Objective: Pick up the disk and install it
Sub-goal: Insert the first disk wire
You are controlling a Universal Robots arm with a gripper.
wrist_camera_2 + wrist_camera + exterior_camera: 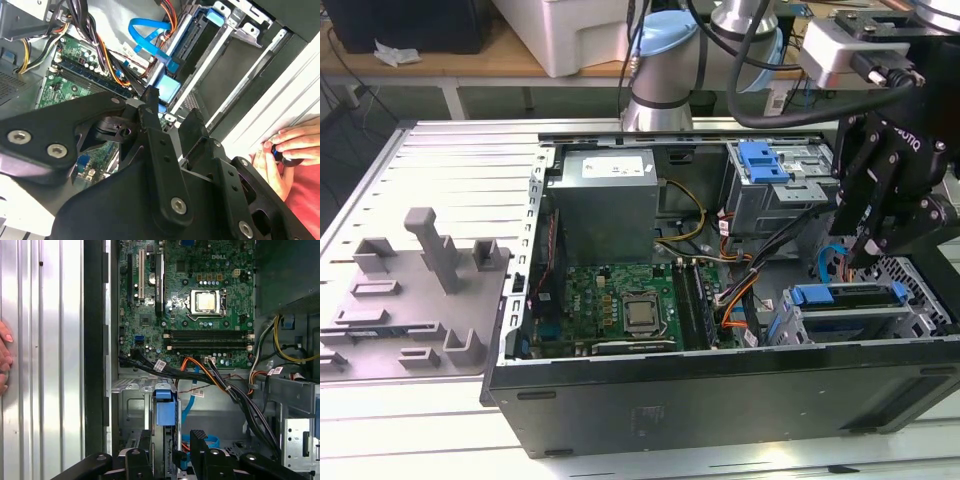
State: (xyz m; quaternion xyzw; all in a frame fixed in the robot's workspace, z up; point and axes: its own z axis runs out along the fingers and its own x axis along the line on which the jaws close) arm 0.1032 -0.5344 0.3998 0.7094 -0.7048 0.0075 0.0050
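Black claw (168, 446) hangs spread over the blue-bracketed disk (165, 412), blue cable (189, 407) and dark wires (244, 406) just beside.

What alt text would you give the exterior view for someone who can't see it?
A black robot end effector hangs over the blue-framed disk in the drive bay of an open computer case, at the exterior view's right. The motherboard and grey power supply lie exposed.
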